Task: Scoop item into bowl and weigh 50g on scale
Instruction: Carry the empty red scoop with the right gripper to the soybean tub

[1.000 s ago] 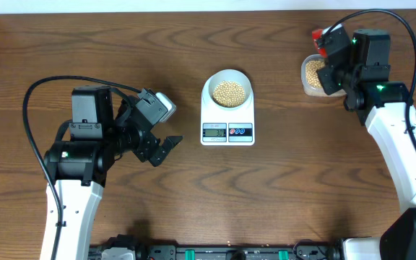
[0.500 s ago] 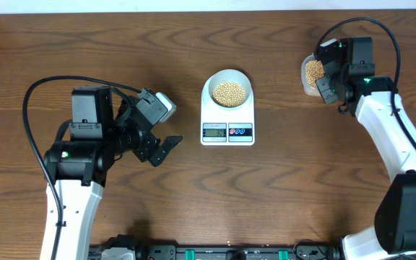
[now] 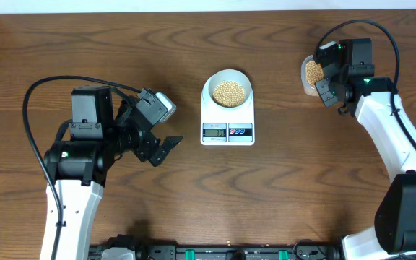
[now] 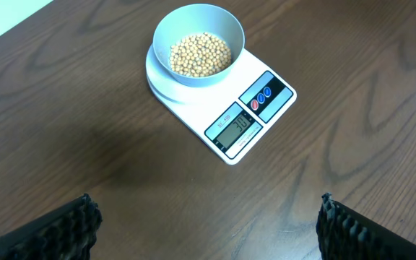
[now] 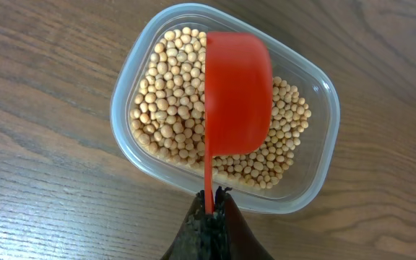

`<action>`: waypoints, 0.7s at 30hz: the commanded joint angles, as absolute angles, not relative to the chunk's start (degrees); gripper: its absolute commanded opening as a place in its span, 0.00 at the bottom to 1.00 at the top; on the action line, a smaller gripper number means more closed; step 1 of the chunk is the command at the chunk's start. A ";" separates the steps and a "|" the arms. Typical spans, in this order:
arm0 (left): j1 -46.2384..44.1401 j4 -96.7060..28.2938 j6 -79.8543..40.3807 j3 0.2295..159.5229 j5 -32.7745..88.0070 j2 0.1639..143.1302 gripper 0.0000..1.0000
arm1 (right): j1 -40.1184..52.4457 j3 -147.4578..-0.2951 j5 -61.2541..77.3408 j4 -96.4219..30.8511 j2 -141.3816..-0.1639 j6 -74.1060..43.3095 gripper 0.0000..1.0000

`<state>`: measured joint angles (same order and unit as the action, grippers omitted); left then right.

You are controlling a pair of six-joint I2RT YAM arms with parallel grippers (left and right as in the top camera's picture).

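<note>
The pale bowl (image 3: pixel 227 89) holds tan beans (image 3: pixel 229 92) and sits on the white scale (image 3: pixel 227 128) at the table's middle; all show in the left wrist view, bowl (image 4: pixel 198 25), beans (image 4: pixel 199 54), scale (image 4: pixel 266 108). My left gripper (image 3: pixel 166 148) is open and empty, left of the scale, fingers wide apart (image 4: pixel 206 227). My right gripper (image 3: pixel 326 88) is shut on the handle of a red scoop (image 5: pixel 237 94), held on its side over the clear tub (image 5: pixel 309 184) of beans (image 5: pixel 168 108).
The clear plastic tub (image 3: pixel 306 81) sits at the back right, near the table's far edge. Bare wood lies between the scale and both arms. Black cables loop over each arm.
The right arm moved down over the tub between one second and half a second ago; it has held still since. The left arm has not moved.
</note>
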<state>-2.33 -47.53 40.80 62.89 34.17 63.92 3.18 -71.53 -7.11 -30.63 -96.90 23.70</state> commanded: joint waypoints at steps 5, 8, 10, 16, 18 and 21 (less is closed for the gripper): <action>-2.04 -47.55 41.56 63.99 34.26 64.10 0.98 | 1.48 -70.87 -6.68 -30.68 -97.97 24.29 0.01; -2.04 -47.55 41.54 63.99 34.26 64.10 0.98 | 1.43 -70.85 -4.97 -30.68 -99.04 24.29 0.01; -2.04 -47.55 41.54 63.99 34.26 64.10 0.98 | 1.45 -70.85 -2.09 -30.85 -99.26 24.27 0.01; -2.04 -47.55 41.54 63.99 34.26 64.10 0.98 | 1.43 -70.85 -0.80 -32.27 -99.39 24.23 0.01; -2.04 -47.55 41.56 63.99 34.26 64.10 0.98 | 1.43 -70.85 1.50 -32.95 -99.39 24.23 0.01; -2.04 -47.55 41.54 63.99 34.26 64.10 0.98 | 1.43 -70.85 4.36 -33.19 -99.39 22.74 0.01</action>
